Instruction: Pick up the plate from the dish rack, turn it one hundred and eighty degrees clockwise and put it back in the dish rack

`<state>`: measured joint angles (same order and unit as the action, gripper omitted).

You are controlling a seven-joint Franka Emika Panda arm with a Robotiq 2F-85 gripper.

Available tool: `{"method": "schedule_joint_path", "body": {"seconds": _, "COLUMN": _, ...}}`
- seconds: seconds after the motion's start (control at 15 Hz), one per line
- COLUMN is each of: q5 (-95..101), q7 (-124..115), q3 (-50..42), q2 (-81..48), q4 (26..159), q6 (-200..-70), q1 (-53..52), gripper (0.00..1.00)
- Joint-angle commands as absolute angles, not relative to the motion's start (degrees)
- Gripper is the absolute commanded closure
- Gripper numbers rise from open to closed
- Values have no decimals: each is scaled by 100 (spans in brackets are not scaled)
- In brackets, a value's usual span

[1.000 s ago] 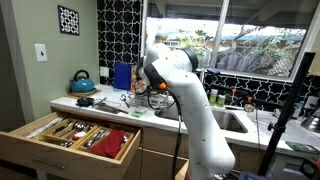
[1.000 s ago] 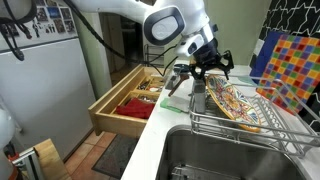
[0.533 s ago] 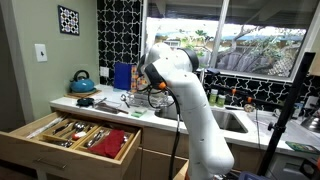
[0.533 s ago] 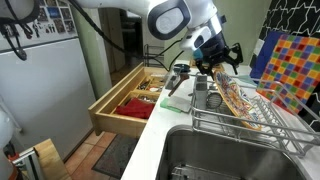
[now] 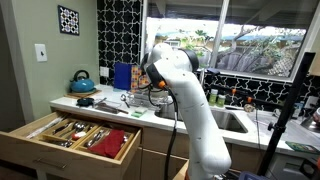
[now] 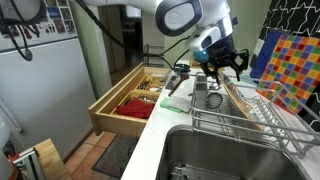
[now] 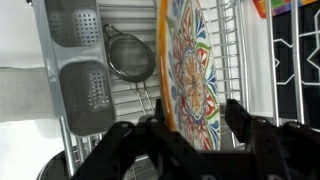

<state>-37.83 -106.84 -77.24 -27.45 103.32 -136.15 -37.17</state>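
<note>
The plate [image 7: 188, 70] has a colourful patterned face and an orange rim. It stands on edge in the wire dish rack [image 7: 238, 55], and in an exterior view it leans as a thin strip [image 6: 243, 100] in the rack [image 6: 235, 128]. My gripper [image 7: 195, 115] straddles the plate's upper rim with one dark finger on each side. A small gap shows on the right side, so the jaws are open around it. In an exterior view the gripper [image 6: 222, 66] hangs just above the plate. The arm [image 5: 172, 75] partly hides the rack from the opposite side.
Grey perforated utensil cups [image 7: 85, 85] and a small strainer [image 7: 130, 58] sit in the rack beside the plate. A checkered board [image 6: 295, 65] stands behind the rack, and a sink [image 6: 215, 155] lies in front. An open wooden cutlery drawer [image 6: 130, 100] juts out below the counter.
The gripper has moved along the rack onto the plate's rim and its jaws have narrowed. The plate now shows more edge-on and stands steeper than before.
</note>
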Motion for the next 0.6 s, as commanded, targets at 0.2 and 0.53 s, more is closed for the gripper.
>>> {"method": "schedule_joint_path", "body": {"seconds": 0.2, "q5": -3871, "q7": -10857, "q3": -7446, "q2": -2827, "q4": 9959, "q6": -13175, "q1": -3244, "gripper": 81}}
{"method": "schedule_joint_path", "body": {"seconds": 0.53, "q5": -3883, "q7": -10915, "q3": -7392, "q2": -2818, "q4": 9718, "q6": -13153, "q1": -3098, "gripper": 98}}
